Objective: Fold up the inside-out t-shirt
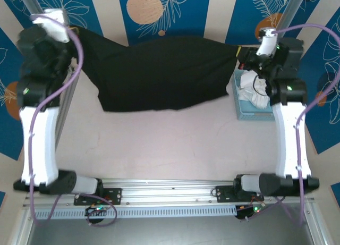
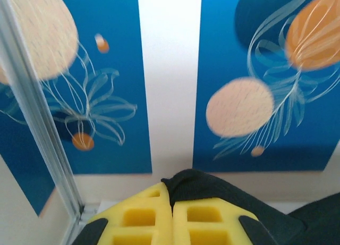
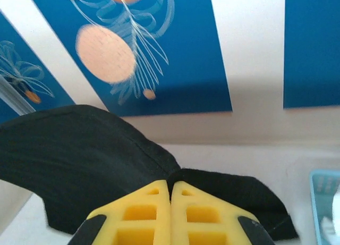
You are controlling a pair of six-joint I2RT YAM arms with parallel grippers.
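Blue and white striped panels printed with peach discs and pale leaf drawings stand behind a pale table point(image 1: 159, 149). On the left gripper point(image 2: 171, 196) the yellow fingers are pressed flat together, and black cloth of the inside-out t-shirt point(image 1: 159, 69) bulges out just past their tips, pinched there. The right gripper point(image 3: 170, 186) is likewise clenched, its yellow fingers meeting on a fold of the same shirt, which spreads off to the left in that wrist view.

Outward from the jaws, both arms rise from their bases at the near edge, white forearms upright and wrists bent toward the far wall. The left wrist sits at the far left corner beside a metal post point(image 2: 42, 133), the right wrist at the far right.

Between them the shirt hangs stretched across the back of the table. Its top edge dips near the left and bows up toward the far wall in the middle, and its lower edge hangs toward the surface; whether it touches cannot be told.

Under the right wrist stands a light blue basket point(image 1: 240, 115) holding crumpled white cloth point(image 1: 251, 91); the arm covers part of it. Which part of the shirt each jaw holds is hidden behind the fingers, and the cloth is too dark to make out seams.
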